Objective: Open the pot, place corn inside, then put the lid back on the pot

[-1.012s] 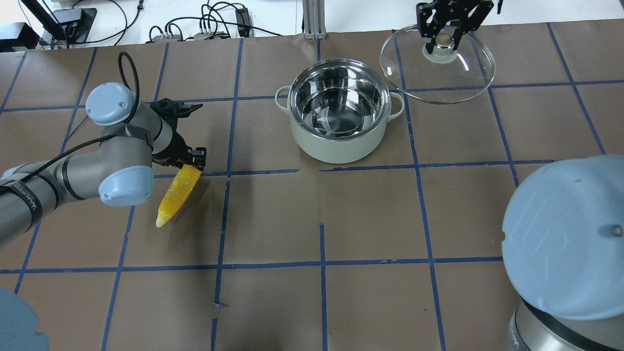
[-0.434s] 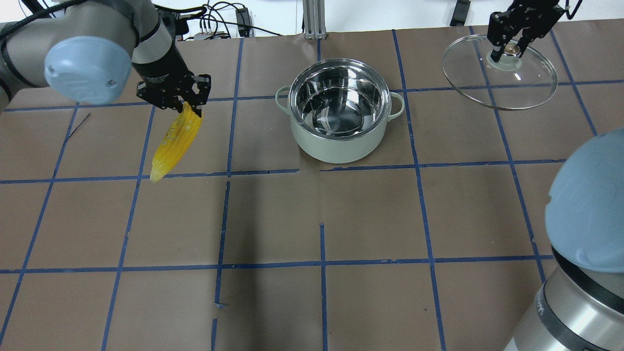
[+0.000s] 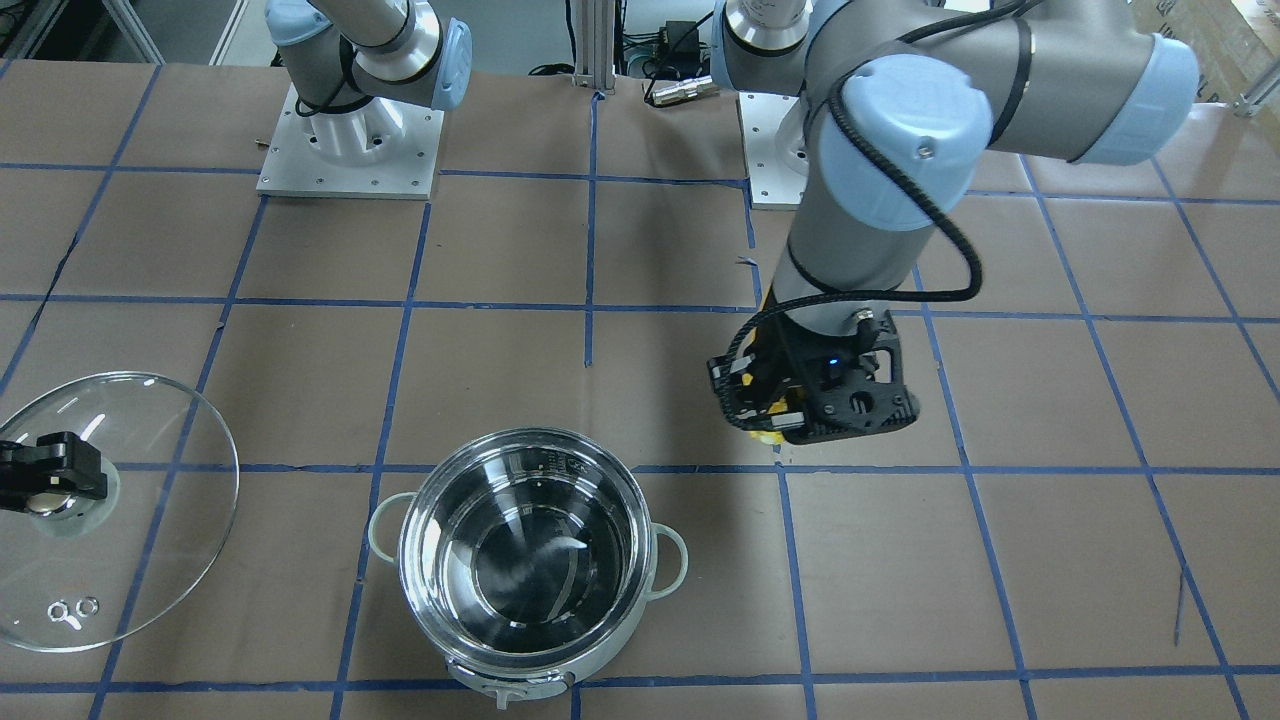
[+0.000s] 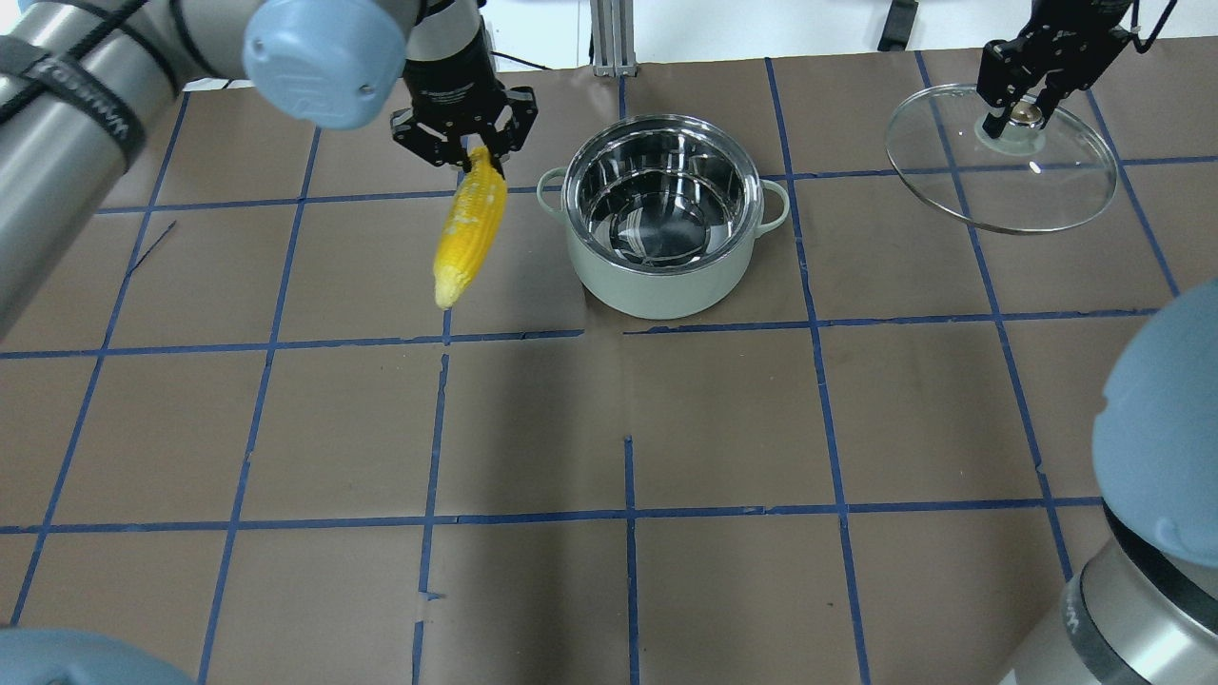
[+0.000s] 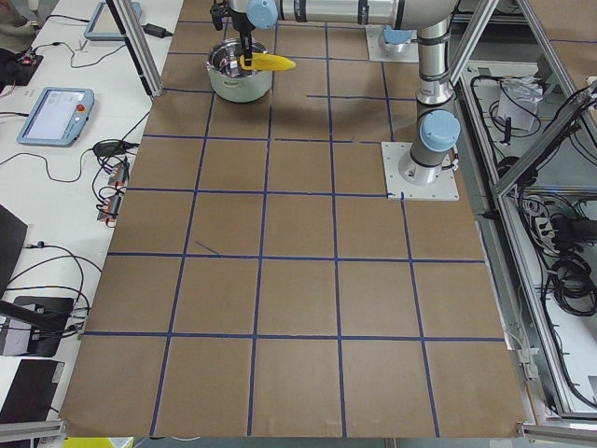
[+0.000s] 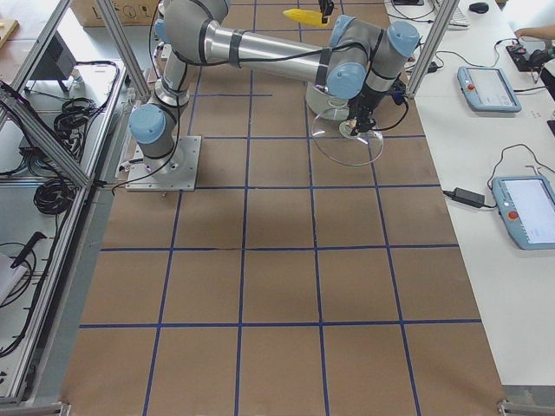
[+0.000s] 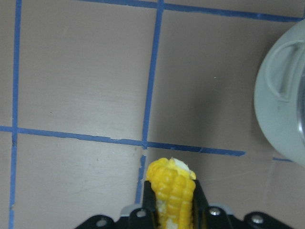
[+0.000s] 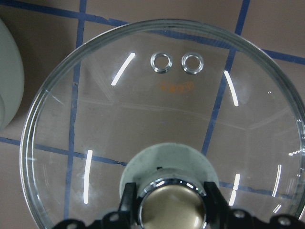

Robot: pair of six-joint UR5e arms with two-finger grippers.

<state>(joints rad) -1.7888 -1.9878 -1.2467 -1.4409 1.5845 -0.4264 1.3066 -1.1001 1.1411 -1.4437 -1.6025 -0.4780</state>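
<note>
The pot (image 4: pixel 657 285) stands open and empty at the table's far middle; it also shows in the front view (image 3: pixel 672 560). My left gripper (image 4: pixel 473 157) is shut on the thick end of the yellow corn (image 4: pixel 469 233), which hangs in the air just left of the pot's left handle, tip pointing towards me. The left wrist view shows the corn (image 7: pixel 172 191) between the fingers (image 7: pixel 200 202). My right gripper (image 4: pixel 1020 109) is shut on the knob (image 8: pixel 170 210) of the glass lid (image 4: pixel 999 190), held to the right of the pot. The lid also shows in the front view (image 3: pixel 130 560).
An aluminium post (image 4: pixel 609 38) and cables (image 4: pixel 428 38) sit at the table's far edge behind the pot. The arm bases (image 3: pixel 350 150) stand on the near side. Blue tape lines grid the brown table (image 4: pixel 628 428). Pendant tablets (image 6: pixel 490 87) lie on side benches.
My left arm has lifted the corn off the table and carried it up and to the right, close to the pot. My right gripper has carried the lid further right.
</note>
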